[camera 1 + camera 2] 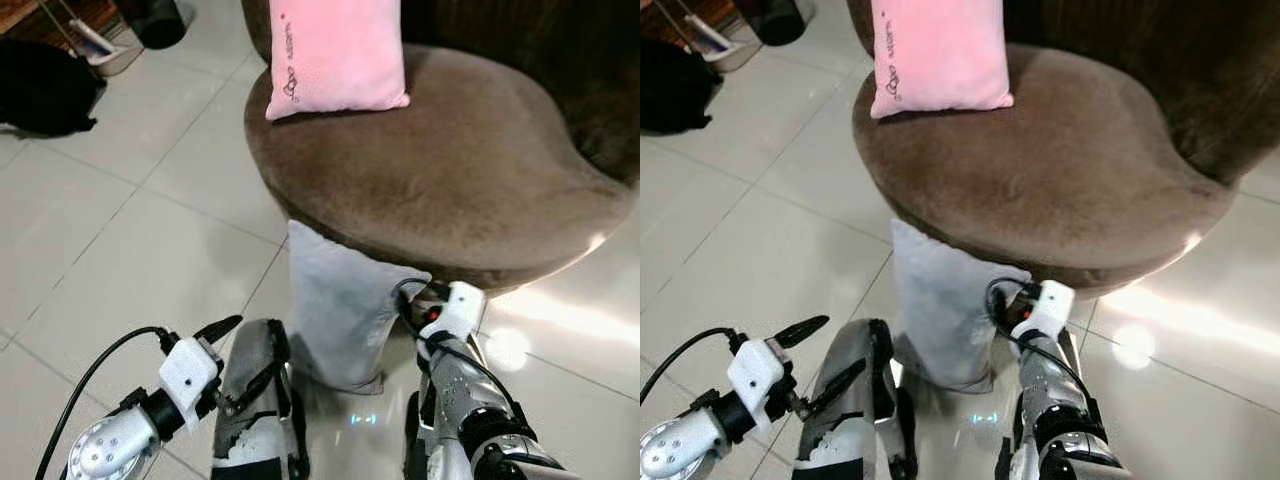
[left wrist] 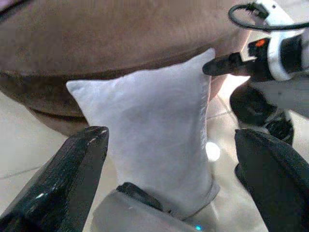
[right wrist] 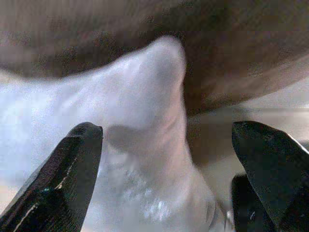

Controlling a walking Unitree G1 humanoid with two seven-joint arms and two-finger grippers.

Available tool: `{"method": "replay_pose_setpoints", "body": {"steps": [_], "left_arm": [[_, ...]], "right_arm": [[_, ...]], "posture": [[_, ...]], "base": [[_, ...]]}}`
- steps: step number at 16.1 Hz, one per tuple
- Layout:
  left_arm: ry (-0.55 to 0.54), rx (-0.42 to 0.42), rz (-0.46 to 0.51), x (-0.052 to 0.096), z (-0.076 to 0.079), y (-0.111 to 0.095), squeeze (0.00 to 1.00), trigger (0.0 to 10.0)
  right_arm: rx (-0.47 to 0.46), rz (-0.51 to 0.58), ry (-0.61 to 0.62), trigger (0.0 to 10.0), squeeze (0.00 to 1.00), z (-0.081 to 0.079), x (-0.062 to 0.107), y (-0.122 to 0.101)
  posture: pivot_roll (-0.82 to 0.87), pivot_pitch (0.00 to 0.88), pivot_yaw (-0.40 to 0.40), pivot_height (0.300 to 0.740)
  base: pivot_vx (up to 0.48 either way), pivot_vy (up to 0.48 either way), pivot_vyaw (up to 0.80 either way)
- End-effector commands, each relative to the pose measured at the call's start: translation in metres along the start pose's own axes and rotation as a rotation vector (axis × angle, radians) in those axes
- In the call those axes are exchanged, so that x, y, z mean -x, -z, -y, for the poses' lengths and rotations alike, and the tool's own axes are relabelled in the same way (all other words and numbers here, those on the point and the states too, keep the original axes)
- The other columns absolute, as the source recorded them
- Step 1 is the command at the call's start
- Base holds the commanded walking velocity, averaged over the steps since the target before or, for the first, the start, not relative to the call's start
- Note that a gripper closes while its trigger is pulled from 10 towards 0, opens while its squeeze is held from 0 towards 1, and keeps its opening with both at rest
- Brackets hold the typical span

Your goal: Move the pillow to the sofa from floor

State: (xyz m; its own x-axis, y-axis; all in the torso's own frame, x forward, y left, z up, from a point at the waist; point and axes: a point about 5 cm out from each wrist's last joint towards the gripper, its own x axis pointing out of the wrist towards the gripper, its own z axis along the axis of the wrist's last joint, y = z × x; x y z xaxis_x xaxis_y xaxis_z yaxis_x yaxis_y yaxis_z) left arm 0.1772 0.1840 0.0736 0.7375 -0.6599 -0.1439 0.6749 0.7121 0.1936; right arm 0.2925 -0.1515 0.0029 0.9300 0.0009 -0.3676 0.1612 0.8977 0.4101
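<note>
A pale grey pillow (image 1: pixel 340 300) stands on end on the tiled floor, leaning against the front of the round brown sofa (image 1: pixel 430 170). My left gripper (image 1: pixel 240 355) is open, low and to the left of the pillow; in the left wrist view the pillow (image 2: pixel 149 130) lies ahead between the fingers (image 2: pixel 72 179). My right gripper (image 3: pixel 166 145) is open at the pillow's upper right corner (image 3: pixel 164 53), just under the sofa's edge. One of its fingers (image 2: pixel 224 65) points at that corner.
A pink pillow (image 1: pixel 335 55) sits upright on the sofa seat at the back. A black bag (image 1: pixel 40 85) and a small tray (image 1: pixel 105 45) lie on the floor far left. My own legs (image 1: pixel 255 400) stand close before the grey pillow.
</note>
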Motion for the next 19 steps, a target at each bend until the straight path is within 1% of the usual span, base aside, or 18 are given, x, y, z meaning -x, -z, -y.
{"method": "replay_pose_setpoints", "body": {"steps": [1,2,3,4,5,8,9,10,11,12,13,17,19], "left_arm": [[0.009,0.02,-0.003,0.007,0.004,0.005,0.0,10.0],[0.021,0.035,0.004,0.01,0.009,0.009,0.0,10.0],[0.023,0.035,0.004,0.01,0.01,0.01,0.0,10.0],[0.03,0.032,0.02,0.006,0.003,0.002,0.0,10.0],[0.044,0.026,0.039,0.001,-0.004,-0.009,0.0,10.0],[0.066,0.023,0.049,0.002,-0.005,-0.011,0.0,10.0],[0.072,0.022,0.049,0.002,-0.005,-0.011,0.0,10.0],[0.084,0.029,0.036,0.002,-0.006,-0.011,0.0,10.0],[0.09,0.03,0.03,0.001,-0.006,-0.012,0.0,10.0],[0.091,0.029,0.03,0.001,-0.006,-0.014,0.0,10.0],[0.092,0.028,0.033,0.001,-0.008,-0.016,0.0,10.0],[0.096,0.026,0.032,0.002,-0.01,-0.018,0.0,10.0],[0.107,0.028,0.017,0.004,-0.009,-0.018,0.0,10.0]], "right_arm": [[-0.039,0.043,0.025,10.0,1.0,0.003,0.002,0.0],[-0.082,0.121,0.04,10.0,1.0,0.008,0.001,-0.011],[-0.092,0.134,0.043,10.0,1.0,0.009,0.001,-0.014],[-0.112,0.155,0.028,10.0,1.0,0.007,-0.001,-0.018],[-0.123,0.163,-0.005,10.0,1.0,0.002,-0.004,-0.022],[-0.119,0.123,-0.11,10.0,1.0,-0.018,-0.008,-0.018],[-0.116,0.109,-0.137,10.0,1.0,-0.022,-0.008,-0.016],[-0.078,0.047,-0.206,10.0,1.0,-0.035,-0.008,-0.006],[-0.062,0.027,-0.219,10.0,0.82,-0.038,-0.007,-0.002],[-0.052,0.014,-0.217,10.0,0.42,-0.038,-0.007,0.001],[-0.047,0.01,-0.218,10.0,0.0,-0.039,-0.006,0.003],[-0.042,0.02,-0.205,10.0,0.0,-0.045,-0.006,0.005],[0.006,-0.012,-0.156,10.0,0.0,-0.049,-0.005,0.013]], "posture": [[0.32,0.315,0.141,0.536],[0.32,0.318,0.142,0.536],[0.32,0.319,0.143,0.536],[0.33,0.322,0.145,0.536],[0.33,0.323,0.146,0.536],[0.34,0.316,0.145,0.536],[0.34,0.315,0.144,0.536],[0.33,0.314,0.146,0.536],[0.34,0.313,0.147,0.536],[0.34,0.311,0.147,0.536],[0.34,0.31,0.148,0.536],[0.34,0.306,0.15,0.536],[0.35,0.306,0.155,0.536]], "base": [[0.0,0.0,0.0],[0.0,0.0,0.0],[0.0,0.0,0.0],[0.0,0.0,0.0],[0.0,0.0,0.0],[0.0,0.0,0.0],[0.0,0.0,0.0],[0.0,0.0,0.0],[0.0,0.0,0.0],[0.0,0.0,0.0],[0.0,0.0,0.0],[0.0,0.0,0.0],[0.0,0.0,0.0]]}}
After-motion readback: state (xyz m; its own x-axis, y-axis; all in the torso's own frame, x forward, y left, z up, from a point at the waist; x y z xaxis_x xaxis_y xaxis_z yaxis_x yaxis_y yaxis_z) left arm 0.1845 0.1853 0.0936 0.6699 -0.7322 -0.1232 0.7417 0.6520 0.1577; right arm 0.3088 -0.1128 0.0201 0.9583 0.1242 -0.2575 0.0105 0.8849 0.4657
